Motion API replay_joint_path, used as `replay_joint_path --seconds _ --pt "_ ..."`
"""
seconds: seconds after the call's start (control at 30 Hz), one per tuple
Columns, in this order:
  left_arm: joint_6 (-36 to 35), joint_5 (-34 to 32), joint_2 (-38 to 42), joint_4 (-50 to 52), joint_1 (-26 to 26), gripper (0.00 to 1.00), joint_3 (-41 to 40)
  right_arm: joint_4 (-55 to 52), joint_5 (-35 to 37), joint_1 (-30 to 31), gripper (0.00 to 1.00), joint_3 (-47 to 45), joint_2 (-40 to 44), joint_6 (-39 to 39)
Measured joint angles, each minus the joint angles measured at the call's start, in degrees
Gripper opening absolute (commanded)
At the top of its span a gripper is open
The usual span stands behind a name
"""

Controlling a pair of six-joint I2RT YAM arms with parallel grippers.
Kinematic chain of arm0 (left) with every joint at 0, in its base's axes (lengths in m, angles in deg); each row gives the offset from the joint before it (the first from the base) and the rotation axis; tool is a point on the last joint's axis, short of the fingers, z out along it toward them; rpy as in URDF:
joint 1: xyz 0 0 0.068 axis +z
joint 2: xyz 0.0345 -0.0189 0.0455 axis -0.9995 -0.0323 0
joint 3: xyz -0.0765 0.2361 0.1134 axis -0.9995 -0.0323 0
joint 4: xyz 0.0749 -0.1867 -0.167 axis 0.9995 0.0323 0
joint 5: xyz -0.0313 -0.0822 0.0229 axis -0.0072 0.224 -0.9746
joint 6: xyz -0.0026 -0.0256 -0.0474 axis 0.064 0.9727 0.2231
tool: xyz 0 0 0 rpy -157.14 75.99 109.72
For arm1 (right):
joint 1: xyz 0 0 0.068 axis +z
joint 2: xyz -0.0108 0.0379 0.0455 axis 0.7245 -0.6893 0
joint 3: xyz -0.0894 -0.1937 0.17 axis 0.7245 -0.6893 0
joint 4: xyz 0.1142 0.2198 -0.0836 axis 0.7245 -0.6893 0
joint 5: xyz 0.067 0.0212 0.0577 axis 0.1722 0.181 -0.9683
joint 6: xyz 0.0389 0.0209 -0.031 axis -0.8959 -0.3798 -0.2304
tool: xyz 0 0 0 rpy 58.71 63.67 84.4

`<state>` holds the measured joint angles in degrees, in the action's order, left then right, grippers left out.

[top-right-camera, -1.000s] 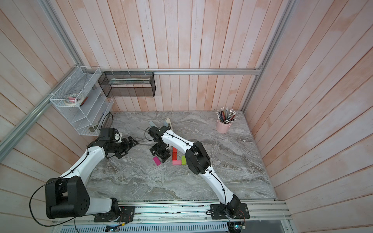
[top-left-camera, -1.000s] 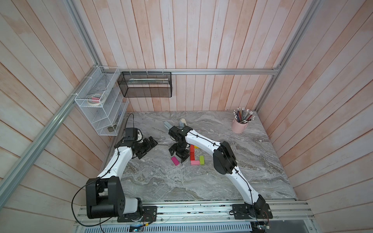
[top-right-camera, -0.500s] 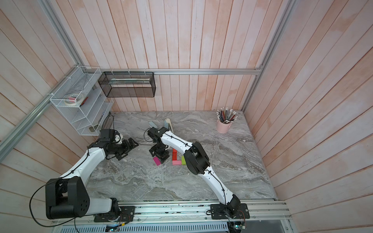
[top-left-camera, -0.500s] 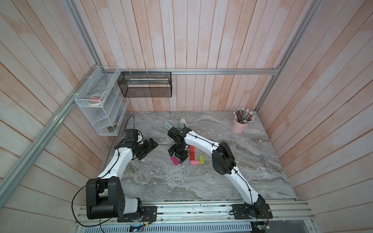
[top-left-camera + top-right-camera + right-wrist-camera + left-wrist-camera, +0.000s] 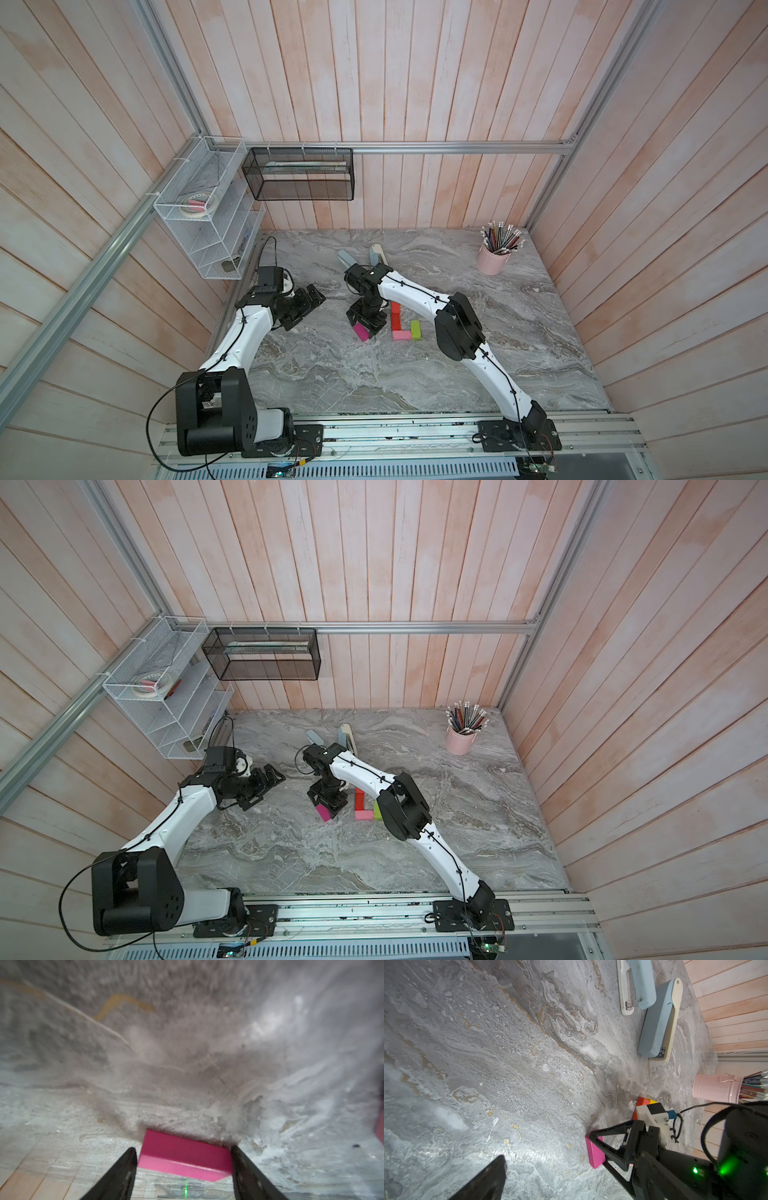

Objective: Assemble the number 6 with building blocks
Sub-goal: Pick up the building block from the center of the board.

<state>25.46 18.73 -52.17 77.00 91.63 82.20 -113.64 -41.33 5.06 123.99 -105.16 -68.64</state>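
Overhead pair, wrists close on magenta block (image 5: 594,1154) (image 5: 182,1155)

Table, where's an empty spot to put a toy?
Bare table lies between the magenta block and the front rail, and between the right arm and the pink cup. Crowded: around the red block, lime green block and staplers.

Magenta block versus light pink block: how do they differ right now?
The magenta block lies alone and skewed; the light pink block sits square at the end of the red block, beside the lime green block. The right gripper brackets the magenta block, while the light pink block is unattended. Both lie flat on the table.
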Motion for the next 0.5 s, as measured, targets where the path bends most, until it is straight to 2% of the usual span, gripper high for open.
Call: replay_joint_path --seconds 0.07,0.5 --pt "0.0 0.0 0.0 0.0 0.0 1.00 0.0 -0.1 0.0 0.0 0.64 0.0 0.0 0.2" --pt "-0.1 0.0 0.5 0.0 0.0 1.00 -0.2 -0.2 3.3 0.2 0.59 1.4 -0.1 5.8"
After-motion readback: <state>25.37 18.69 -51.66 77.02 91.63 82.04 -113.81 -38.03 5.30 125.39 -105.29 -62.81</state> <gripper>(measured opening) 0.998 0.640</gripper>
